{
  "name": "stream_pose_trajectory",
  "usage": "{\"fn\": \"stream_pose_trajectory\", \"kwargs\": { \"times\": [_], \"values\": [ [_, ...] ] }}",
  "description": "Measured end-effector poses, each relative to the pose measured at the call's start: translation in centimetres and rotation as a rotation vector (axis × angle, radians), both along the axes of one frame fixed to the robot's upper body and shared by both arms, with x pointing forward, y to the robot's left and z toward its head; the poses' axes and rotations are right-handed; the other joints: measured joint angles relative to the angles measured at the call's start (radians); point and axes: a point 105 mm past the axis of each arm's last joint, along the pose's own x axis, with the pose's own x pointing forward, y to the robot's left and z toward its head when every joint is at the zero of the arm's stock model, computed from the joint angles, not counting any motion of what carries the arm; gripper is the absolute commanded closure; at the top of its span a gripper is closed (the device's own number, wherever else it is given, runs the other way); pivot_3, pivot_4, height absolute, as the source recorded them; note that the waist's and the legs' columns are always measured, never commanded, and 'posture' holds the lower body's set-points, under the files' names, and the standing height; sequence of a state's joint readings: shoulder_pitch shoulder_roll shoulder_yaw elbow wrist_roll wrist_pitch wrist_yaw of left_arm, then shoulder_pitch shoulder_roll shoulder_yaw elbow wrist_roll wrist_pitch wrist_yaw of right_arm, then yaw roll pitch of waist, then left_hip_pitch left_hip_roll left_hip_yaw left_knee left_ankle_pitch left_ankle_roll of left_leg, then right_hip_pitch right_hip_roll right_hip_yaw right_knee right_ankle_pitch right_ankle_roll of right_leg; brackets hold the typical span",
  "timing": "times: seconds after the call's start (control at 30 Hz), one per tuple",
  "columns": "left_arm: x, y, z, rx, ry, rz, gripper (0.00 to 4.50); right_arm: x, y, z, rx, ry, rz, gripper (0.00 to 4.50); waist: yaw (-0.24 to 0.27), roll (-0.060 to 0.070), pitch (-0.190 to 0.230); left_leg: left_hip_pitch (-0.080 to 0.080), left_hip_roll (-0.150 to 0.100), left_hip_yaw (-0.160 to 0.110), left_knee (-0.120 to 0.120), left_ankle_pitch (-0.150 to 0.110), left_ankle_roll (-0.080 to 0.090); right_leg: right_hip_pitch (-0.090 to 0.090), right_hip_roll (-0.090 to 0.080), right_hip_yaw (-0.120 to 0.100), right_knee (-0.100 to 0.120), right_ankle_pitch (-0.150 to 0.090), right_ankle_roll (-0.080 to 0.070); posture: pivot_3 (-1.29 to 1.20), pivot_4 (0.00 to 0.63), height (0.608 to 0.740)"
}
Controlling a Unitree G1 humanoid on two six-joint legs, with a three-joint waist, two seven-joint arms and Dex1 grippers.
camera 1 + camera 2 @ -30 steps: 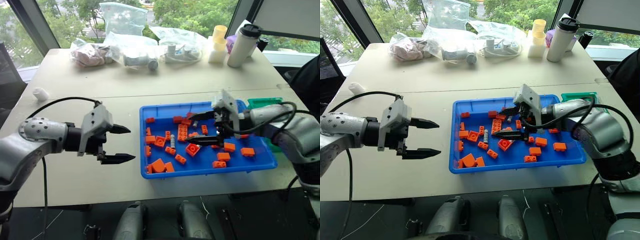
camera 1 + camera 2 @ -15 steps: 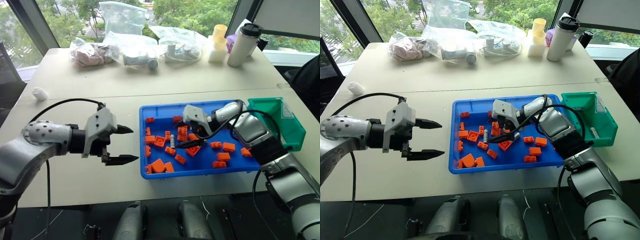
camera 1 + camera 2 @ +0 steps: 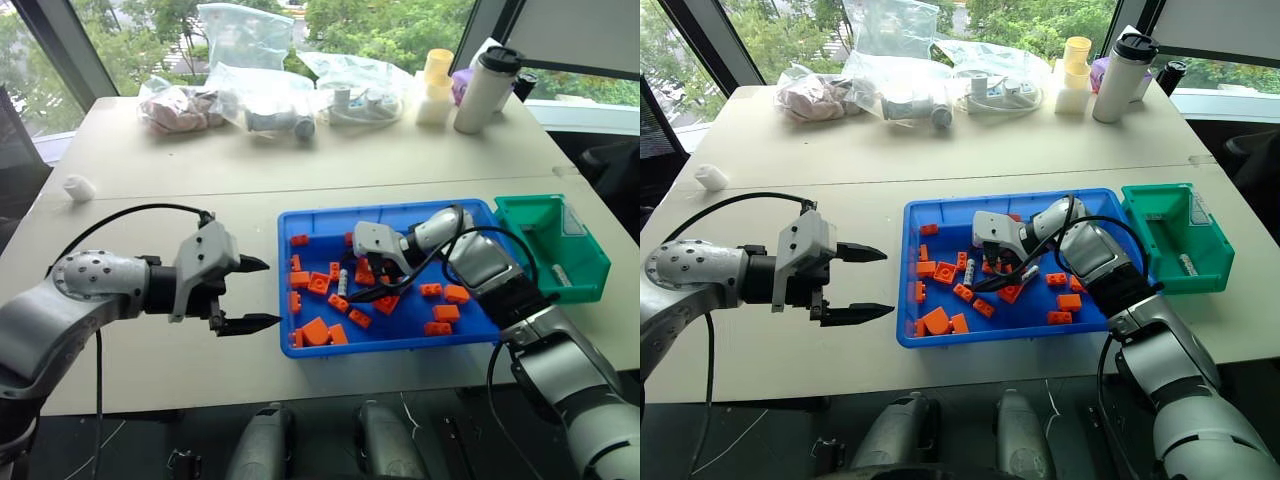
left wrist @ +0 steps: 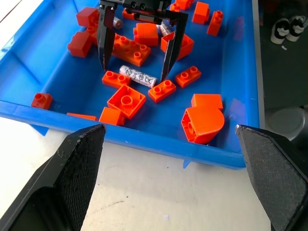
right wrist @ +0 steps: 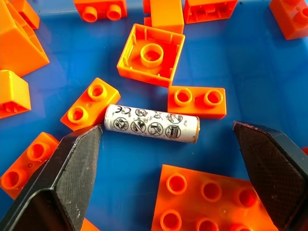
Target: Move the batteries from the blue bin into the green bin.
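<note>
My right gripper (image 4: pixel 136 45) hangs low inside the blue bin (image 3: pixel 315 222), fingers spread wide on either side of a battery (image 5: pixel 151 123) that lies flat on the bin floor among orange bricks (image 5: pixel 197 101), not yet touching it. My left gripper (image 3: pixel 247 294) hovers over the bare table (image 3: pixel 160 180) just beside the bin's left wall, jaws apart and empty. The green bin (image 3: pixel 1160 207) sits against the blue bin's right end
</note>
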State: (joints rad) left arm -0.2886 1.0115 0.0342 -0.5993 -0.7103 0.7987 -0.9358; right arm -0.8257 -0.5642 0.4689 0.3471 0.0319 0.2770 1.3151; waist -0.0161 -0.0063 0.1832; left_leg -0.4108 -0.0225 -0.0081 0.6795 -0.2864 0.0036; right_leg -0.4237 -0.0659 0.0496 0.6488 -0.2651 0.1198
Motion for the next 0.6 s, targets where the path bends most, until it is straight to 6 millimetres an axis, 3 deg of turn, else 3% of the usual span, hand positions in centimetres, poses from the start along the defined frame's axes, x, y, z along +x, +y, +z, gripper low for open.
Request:
{"fn": "stream_pose_trajectory", "kwargs": {
  "times": [0.13, 0.47, 0.53, 0.6],
  "values": [
    [0.1, 0.1, 0.0, 0.009, -0.008, 0.006, 0.0, 0.2, -0.1, 0.0, -0.029, -0.034, -0.007, 2.25, 0.0, 0.0, 0.0, 0.0, 0.0, 0.0, 0.0, 0.0, 0.0, 0.0, 0.0, 0.0, 0.0, 0.0, 0.0, 0.0, 0.15, 0.74],
    [0.2, 0.0, -0.2, 0.014, -0.014, 0.005, 0.0, -0.1, 0.0, 0.1, -0.015, -0.068, -0.013, 2.28, 0.0, 0.0, 0.0, 0.0, 0.0, 0.0, 0.0, 0.0, 0.0, 0.0, 0.0, 0.0, 0.0, 0.0, 0.0, 0.0, 0.15, 0.74],
    [0.2, -0.3, -0.1, -0.011, -0.013, -0.002, 0.0, 0.3, -0.8, 1.3, 0.022, -0.084, -0.076, 2.28, 0.004, 0.0, 0.0, 0.0, -0.001, 0.0, 0.0, 0.0, 0.0, 0.0, 0.0, 0.0, 0.0, 0.0, 0.0, 0.0, 0.15, 0.74],
    [0.6, -1.0, 0.7, -0.092, -0.026, -0.006, 0.0, 1.1, -2.6, 4.1, 0.099, -0.133, -0.184, 2.28, 0.009, 0.0, 0.0, 0.0, -0.001, 0.0, 0.001, 0.0, 0.0, 0.0, -0.001, 0.0, 0.0, 0.0, 0.0, 0.0, 0.15, 0.74]
  ]
}}
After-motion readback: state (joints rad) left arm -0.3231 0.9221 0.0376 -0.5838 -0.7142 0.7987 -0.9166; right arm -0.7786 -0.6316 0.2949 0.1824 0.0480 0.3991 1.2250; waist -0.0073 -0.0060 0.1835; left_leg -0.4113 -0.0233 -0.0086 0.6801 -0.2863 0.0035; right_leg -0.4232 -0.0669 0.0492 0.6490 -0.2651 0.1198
